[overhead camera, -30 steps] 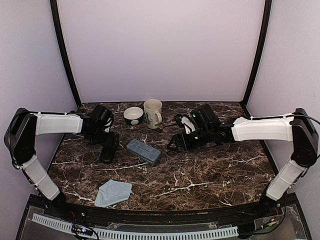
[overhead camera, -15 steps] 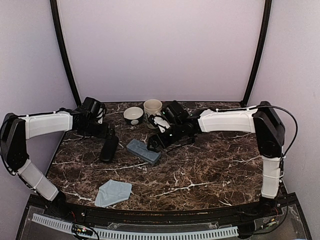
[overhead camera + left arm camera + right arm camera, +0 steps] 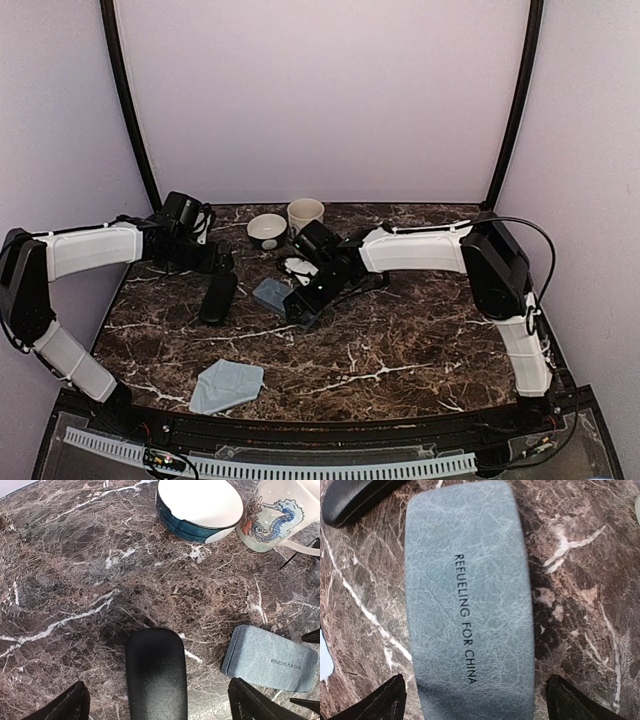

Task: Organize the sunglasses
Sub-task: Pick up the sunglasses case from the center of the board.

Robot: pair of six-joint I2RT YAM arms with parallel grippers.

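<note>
Hovering my right gripper [image 3: 476, 700] over the grey-blue case [image 3: 467, 580], jaws spread wide either side of it, nothing held. Left gripper [image 3: 157, 705] is equally wide and empty, above the black oval case [image 3: 155, 670] just left of the grey-blue case. Sunglasses [image 3: 291, 559]: only what looks like a thin wire arm shows, beyond the grey-blue case by the mug [image 3: 272, 515]. Likely light, springy, fragile. I'd pinch the bridge or a hinge, never the lenses.
</note>
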